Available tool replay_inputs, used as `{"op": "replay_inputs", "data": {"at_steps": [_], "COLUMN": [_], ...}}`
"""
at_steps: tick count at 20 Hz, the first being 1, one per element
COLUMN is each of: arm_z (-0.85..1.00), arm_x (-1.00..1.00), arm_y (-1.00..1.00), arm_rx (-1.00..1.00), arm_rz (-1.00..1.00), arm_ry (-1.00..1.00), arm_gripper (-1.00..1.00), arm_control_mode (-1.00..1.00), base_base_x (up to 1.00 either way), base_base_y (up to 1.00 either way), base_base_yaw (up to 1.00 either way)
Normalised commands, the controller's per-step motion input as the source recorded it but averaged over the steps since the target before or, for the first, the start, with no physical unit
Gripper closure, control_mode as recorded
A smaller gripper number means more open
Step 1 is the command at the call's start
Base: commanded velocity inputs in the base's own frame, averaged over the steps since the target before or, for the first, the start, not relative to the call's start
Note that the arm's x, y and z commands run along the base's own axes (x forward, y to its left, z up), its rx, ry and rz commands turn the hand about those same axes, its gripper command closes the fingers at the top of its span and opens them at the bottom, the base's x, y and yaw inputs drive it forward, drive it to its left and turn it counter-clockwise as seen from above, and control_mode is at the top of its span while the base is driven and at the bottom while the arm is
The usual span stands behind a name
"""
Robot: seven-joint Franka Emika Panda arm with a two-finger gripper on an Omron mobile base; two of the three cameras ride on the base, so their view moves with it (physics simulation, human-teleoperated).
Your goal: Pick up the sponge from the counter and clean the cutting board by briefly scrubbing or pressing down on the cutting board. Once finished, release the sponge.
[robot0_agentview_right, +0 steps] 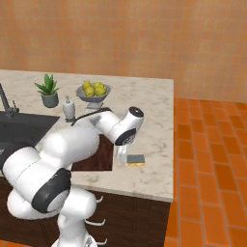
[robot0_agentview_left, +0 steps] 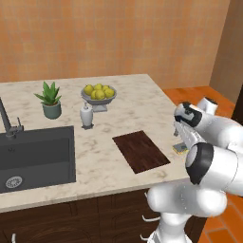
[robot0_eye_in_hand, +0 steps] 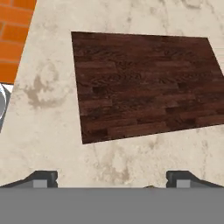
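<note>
Small grey-green, yellow-bottomed sponge (robot0_agentview_right: 135, 159) flat on beige marbled counter (robot0_agentview_right: 154, 120), just beside two-finger gripper (robot0_agentview_right: 120, 155), right of dark wood-grain cutting board (robot0_eye_in_hand: 144, 83); long axis along counter's front edge; fingers spread wide, holding nothing.

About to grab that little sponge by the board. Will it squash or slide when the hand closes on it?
The small grey-green sponge with a yellow underside lies flat on the beige marbled counter, so it shouldn't roll or tip. It looks like a soft two-layer block, so it will probably compress and weigh little. The stone looks smooth, so a nudge may slide it.
</note>
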Motion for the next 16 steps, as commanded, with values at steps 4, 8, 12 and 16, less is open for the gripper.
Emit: {"op": "replay_inputs", "data": {"at_steps": [4, 8, 12, 16], "arm_z": [0.93, 1.00, 0.89, 0.72], "arm_x": [-0.96, -0.82, -0.90, -0.96], "arm_y": [0.56, 0.55, 0.51, 0.29], "arm_rx": [0.16, 0.09, 0.00, 0.01], "arm_rz": [-0.14, -0.02, -0.03, -0.09], "arm_ry": [-0.07, 0.00, 0.00, 0.00], "arm_gripper": [-1.00, -1.00, -1.00, -1.00], "arm_control_mode": [-1.00, -1.00, -1.00, -1.00], "base_base_x": [0.00, 0.00, 0.00, 0.00], "base_base_y": [0.00, 0.00, 0.00, 0.00], "base_base_yaw": [0.00, 0.00, 0.00, 0.00]}}
